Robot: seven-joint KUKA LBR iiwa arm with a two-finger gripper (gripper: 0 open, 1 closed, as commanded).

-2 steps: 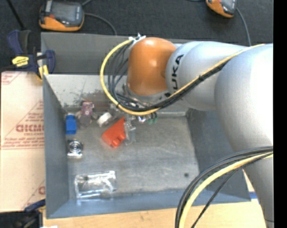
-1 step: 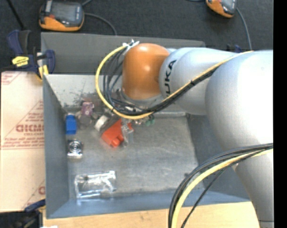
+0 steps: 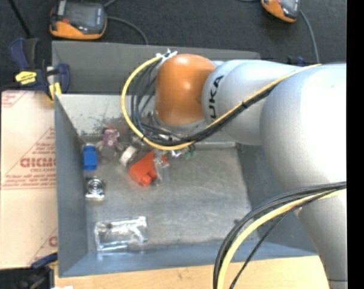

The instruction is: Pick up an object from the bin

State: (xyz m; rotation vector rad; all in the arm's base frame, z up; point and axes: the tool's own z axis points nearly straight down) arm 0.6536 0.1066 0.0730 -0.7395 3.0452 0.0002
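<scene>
A red blocky object [image 3: 142,171] lies in the middle of the bin's left half. Part of my gripper [image 3: 162,161] shows just below the orange cover, right against the red object's upper right side. A small white piece [image 3: 127,155] lies just up and left of the red object. Farther up left sits a small purple thing [image 3: 111,137]. Something small and green [image 3: 188,153] peeks out from under the arm to the gripper's right.
A blue block [image 3: 89,157] and a shiny round metal part [image 3: 95,188] lie by the left wall. A clear plastic packet [image 3: 121,231] rests near the front left corner. The arm and its yellow cables cover the bin's back right.
</scene>
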